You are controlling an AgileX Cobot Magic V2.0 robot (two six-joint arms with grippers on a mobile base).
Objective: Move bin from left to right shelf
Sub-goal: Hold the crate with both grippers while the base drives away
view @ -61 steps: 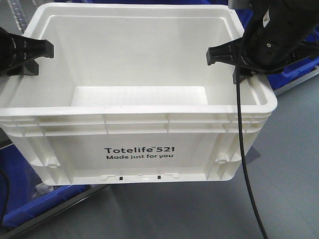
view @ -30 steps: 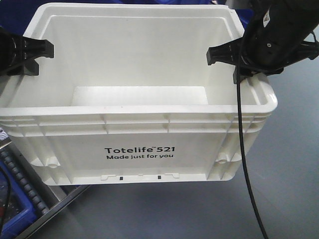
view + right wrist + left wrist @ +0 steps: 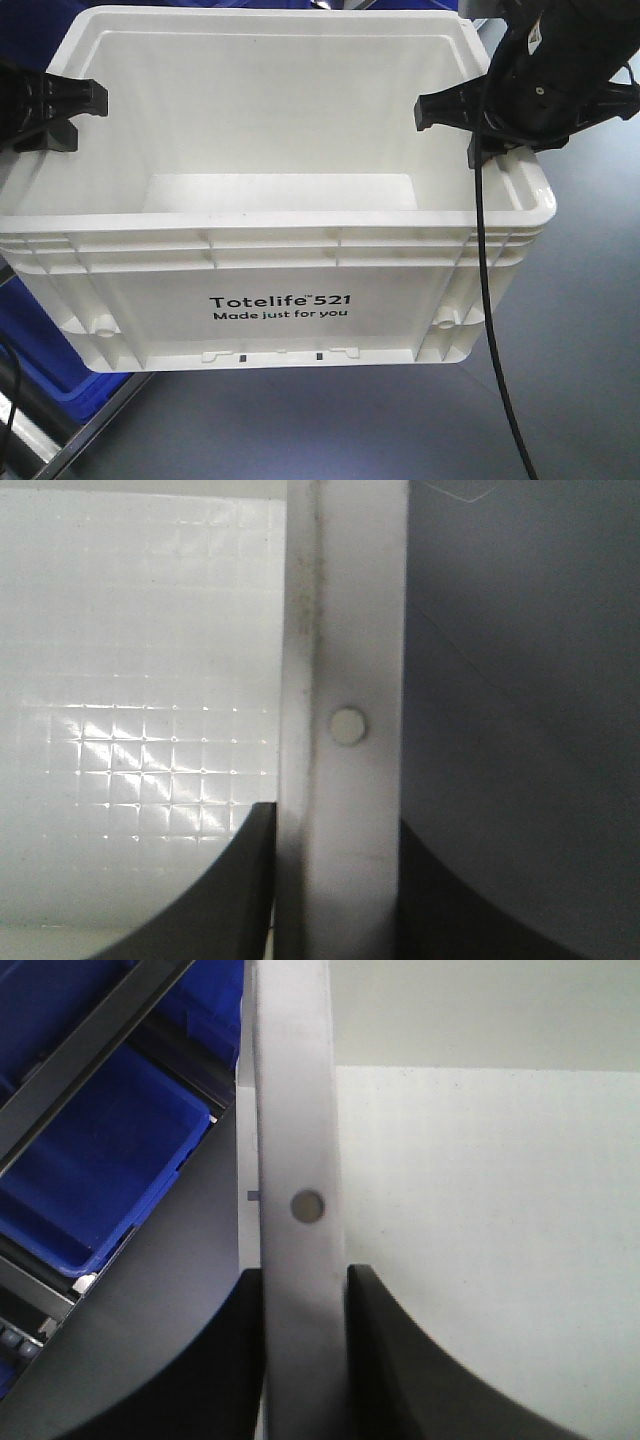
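We hold the white Totelife bin (image 3: 280,250) mid-frame, aloft, with the left gripper (image 3: 75,110) and right gripper (image 3: 455,115) jaws clenched on its side rims. The whole background has shifted, so we judge transit underway.

Blue bin (image 3: 100,1170) in a grey metal shelf frame (image 3: 85,1055) lies down & to the left of the L gripper (image 3: 303,1278), w/ grey floor (image 3: 580,350) spreading below & right of the R gripper (image 3: 338,815).

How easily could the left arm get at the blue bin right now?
Probably not: its fingers are shut on the rim of the white bin, which seems held up. The blue bin lies lower, beyond that wall.
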